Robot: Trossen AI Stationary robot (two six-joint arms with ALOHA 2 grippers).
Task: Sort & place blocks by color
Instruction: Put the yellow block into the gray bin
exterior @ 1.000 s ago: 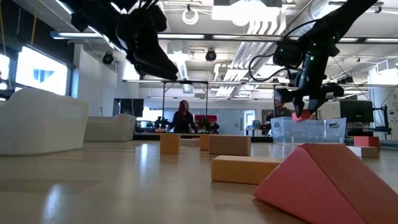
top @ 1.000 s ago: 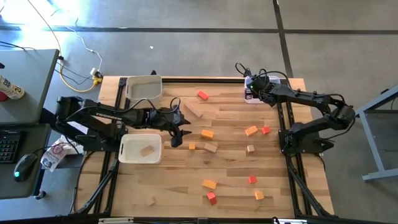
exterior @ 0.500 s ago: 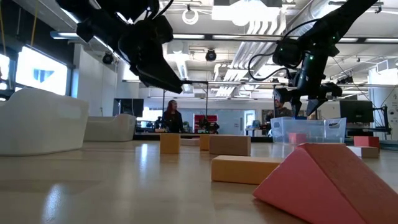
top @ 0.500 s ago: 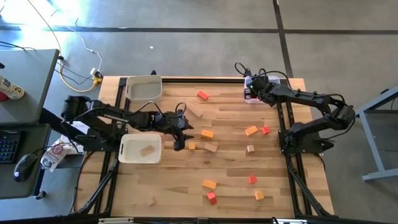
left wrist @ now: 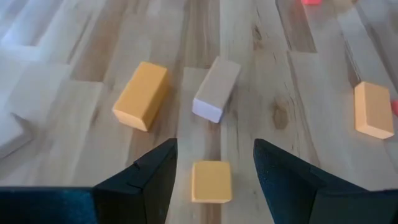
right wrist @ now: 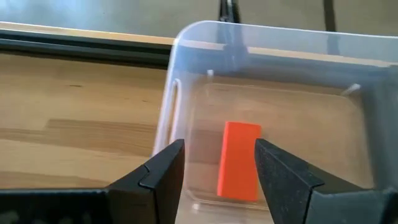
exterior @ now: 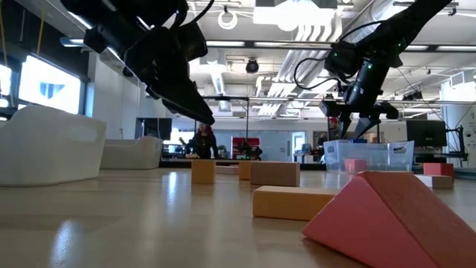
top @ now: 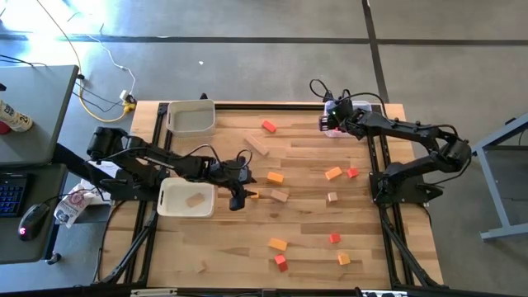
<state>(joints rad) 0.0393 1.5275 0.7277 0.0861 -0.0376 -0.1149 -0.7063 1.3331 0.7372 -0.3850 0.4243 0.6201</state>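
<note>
Small orange wooden cube (left wrist: 211,181): on table (top: 305,223), between left gripper's (left wrist: 214,180) released jaws.
Red rectangular block (right wrist: 239,160): in clear plastic bin (right wrist: 186,87), right gripper (right wrist: 217,168) spread above.

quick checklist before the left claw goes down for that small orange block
1. Left claw open: ok.
2. Small orange block centred between its fingers: ok.
3. Light wood block and larger orange block clear of the fingers: ok, both lie farther ahead.
4. Claw height above the table: cannot tell exactly.
5. Right claw out of the way: ok, open over the clear bin holding a red block.
</note>
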